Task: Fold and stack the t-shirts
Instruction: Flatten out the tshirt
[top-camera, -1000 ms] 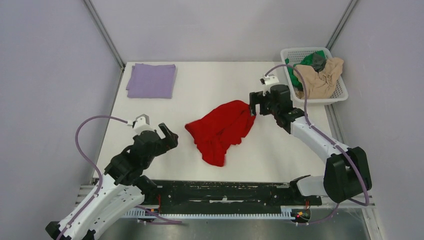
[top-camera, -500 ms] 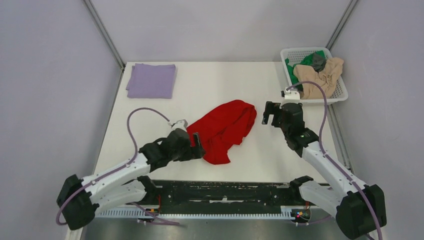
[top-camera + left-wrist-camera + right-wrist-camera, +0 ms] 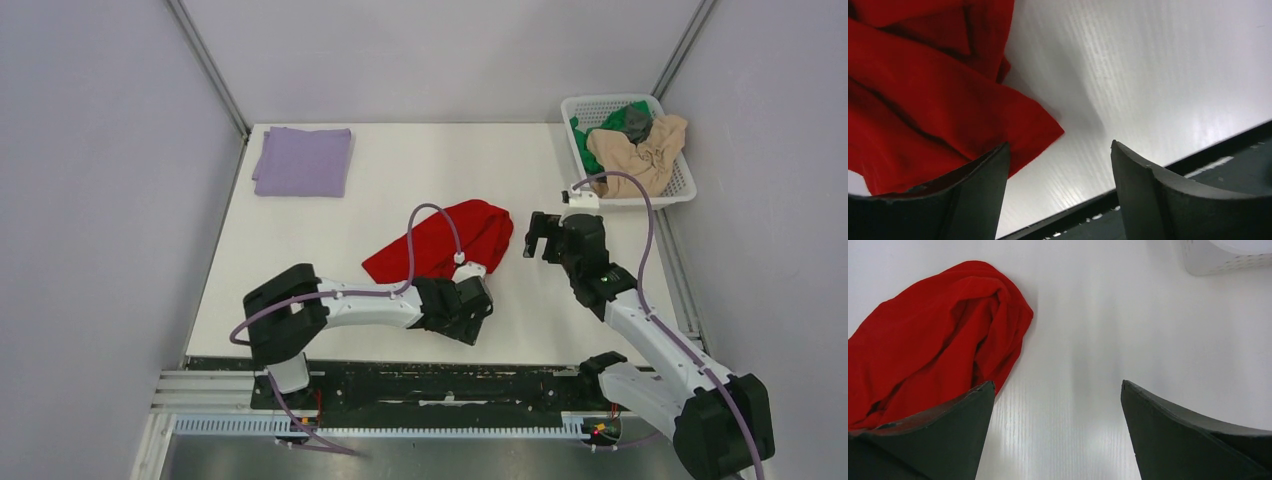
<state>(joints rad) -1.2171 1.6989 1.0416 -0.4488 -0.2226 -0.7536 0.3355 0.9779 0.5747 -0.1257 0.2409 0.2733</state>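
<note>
The red t-shirt (image 3: 440,240) lies crumpled at the table's middle. It also shows in the left wrist view (image 3: 923,95) and the right wrist view (image 3: 933,340). My left gripper (image 3: 478,308) is open and empty at the shirt's near right corner, low over the table (image 3: 1060,150). My right gripper (image 3: 538,236) is open and empty just right of the shirt (image 3: 1058,387). The lavender t-shirt (image 3: 302,160) lies folded at the far left. Beige (image 3: 645,150), green (image 3: 590,135) and dark grey (image 3: 634,122) t-shirts are bunched in the basket.
The white mesh basket (image 3: 676,190) stands at the far right corner; its corner shows in the right wrist view (image 3: 1228,260). A black rail (image 3: 440,385) runs along the table's near edge, close under my left gripper (image 3: 1228,170).
My left arm has swept from the left side across the shirt's near edge to its right corner. My right gripper has backed off the shirt's right edge. The shirt's near part is bunched up.
</note>
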